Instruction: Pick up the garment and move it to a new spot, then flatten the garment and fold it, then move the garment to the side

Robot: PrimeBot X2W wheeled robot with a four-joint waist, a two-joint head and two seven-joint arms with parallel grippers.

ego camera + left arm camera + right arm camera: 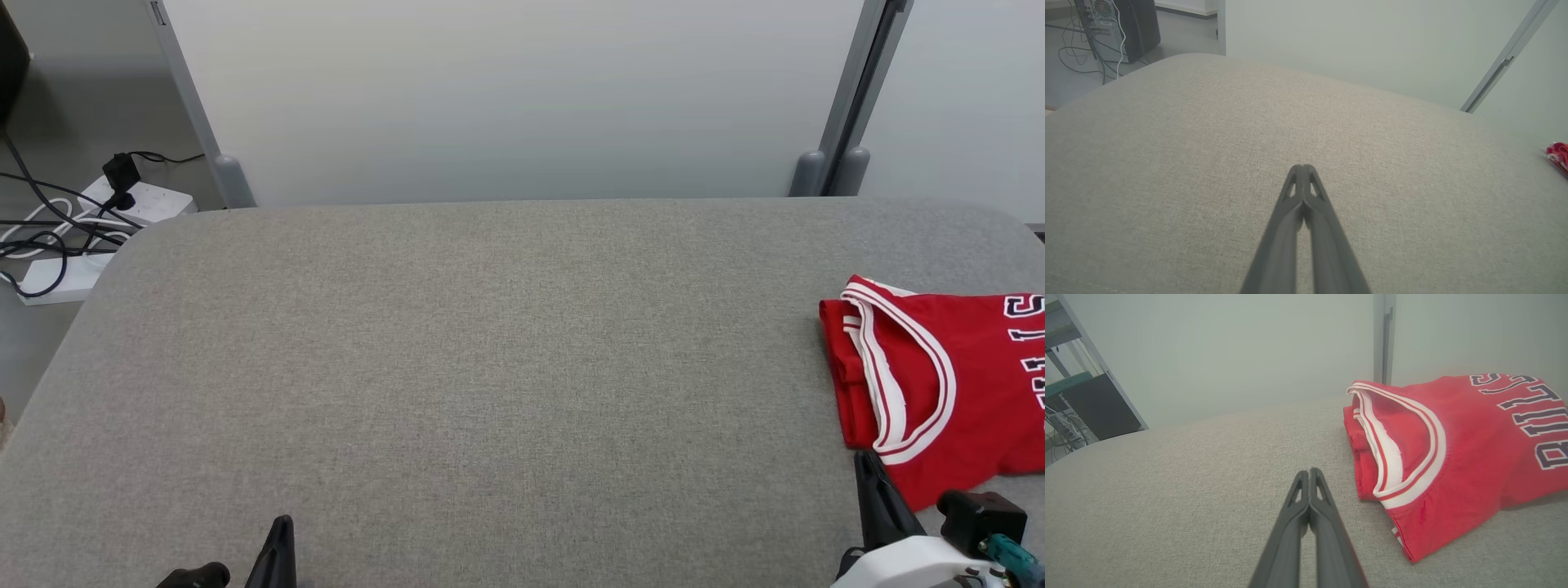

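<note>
Garment: folded red jersey with white trim, right edge of frame.
Surface: grey fabric table.
Right gripper: lower right, beside jersey.

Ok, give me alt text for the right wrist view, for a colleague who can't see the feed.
A folded red basketball jersey with a white-trimmed neckline and dark lettering lies on a grey fabric table. It sits to the view's right of the right end effector and apart from it. The end effector is shut and holds nothing. A pale wall stands behind.
</note>
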